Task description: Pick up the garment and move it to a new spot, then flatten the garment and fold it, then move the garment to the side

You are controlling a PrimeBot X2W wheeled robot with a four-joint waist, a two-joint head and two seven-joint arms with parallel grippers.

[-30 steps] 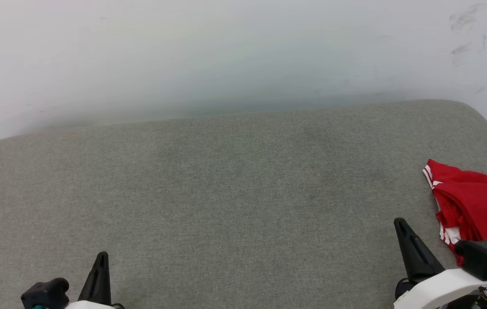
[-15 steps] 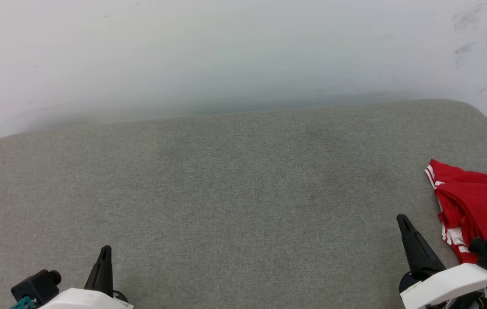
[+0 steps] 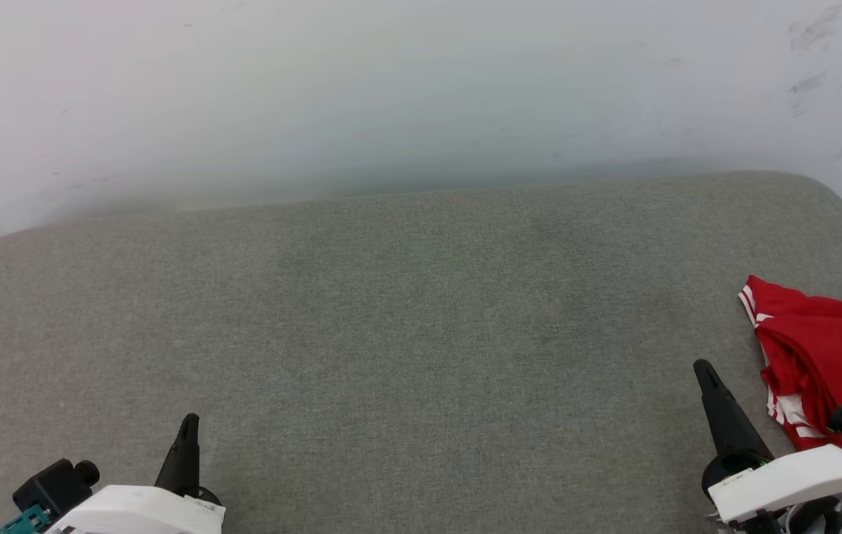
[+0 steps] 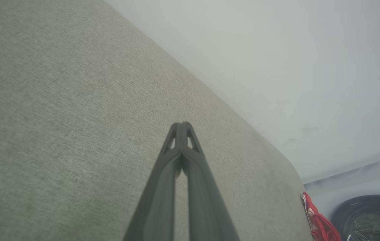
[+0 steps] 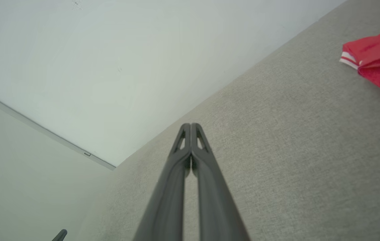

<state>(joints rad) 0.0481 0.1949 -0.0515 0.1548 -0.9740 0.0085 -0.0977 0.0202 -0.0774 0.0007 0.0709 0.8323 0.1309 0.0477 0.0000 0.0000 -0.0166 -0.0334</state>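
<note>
Head view: grey fabric-covered bench (image 3: 421, 334), far corners rounded, abuts a white wall (image 3: 391, 89). Open cloth surface spans the width between both hands. The crumpled red jersey garment (image 3: 821, 348) lies at the bench's right edge, its red-white striped corner pointing far-left; long axis indeterminate, print unreadable. Left hand (image 3: 189, 424) and right hand (image 3: 702, 367): fingers pressed together, holding nothing, the right near the garment without touching it.

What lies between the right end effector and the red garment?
Bare grey cushion, nothing else. The head view shows that stretch between the right end effector and the garment; the right wrist view agrees.
</note>
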